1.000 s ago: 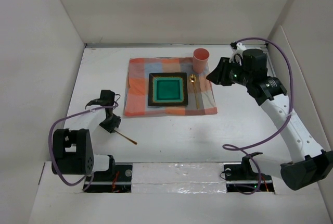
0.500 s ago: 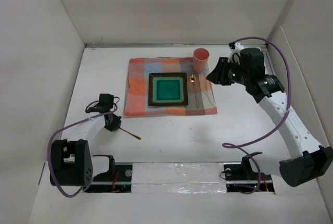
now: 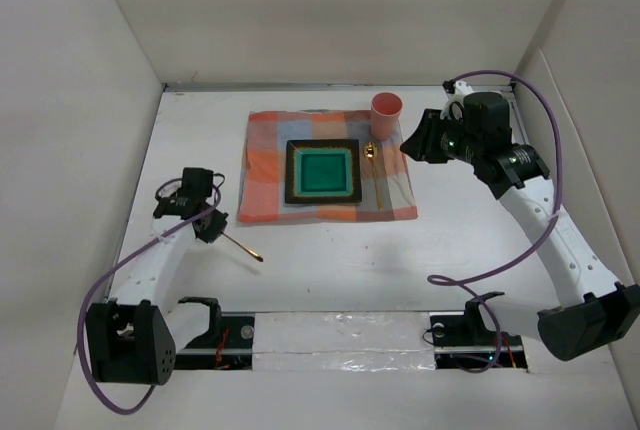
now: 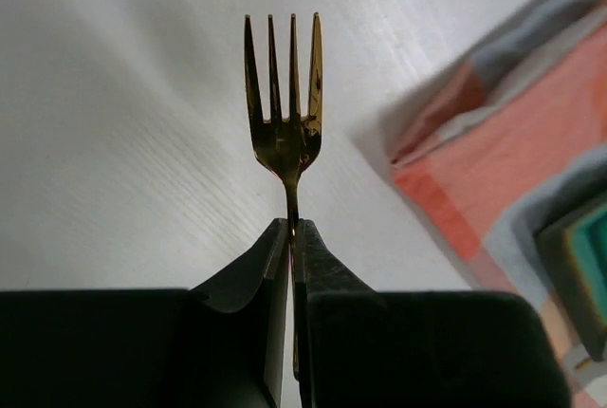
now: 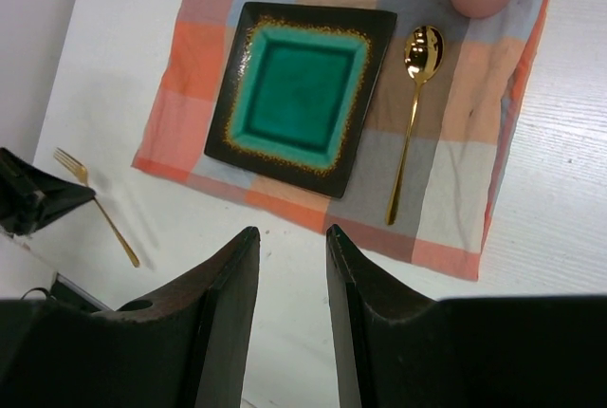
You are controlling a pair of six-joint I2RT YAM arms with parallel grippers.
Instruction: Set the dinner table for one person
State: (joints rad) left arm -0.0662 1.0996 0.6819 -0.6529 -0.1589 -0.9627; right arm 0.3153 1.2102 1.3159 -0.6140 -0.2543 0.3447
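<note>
- Your left tool (image 4: pixel 291 232) is clamped on the handle of the gold fork (image 4: pixel 285 95). The tines point ahead over the white table (image 3: pixel 340 260), just left of the checked cloth (image 5: pixel 455 171), probably so the fork can be laid beside the plate.
- The green square plate (image 5: pixel 299 97) sits mid-cloth, with the gold spoon (image 5: pixel 410 133) on its right and the pink cup (image 3: pixel 386 110) at the far right corner. The strip of cloth left of the plate is bare.
- Your right tool (image 5: pixel 289 237) hovers near the cloth's right side, fingers apart and holding nothing.

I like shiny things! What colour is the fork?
Gold. The fork shows best in the left wrist view.
</note>
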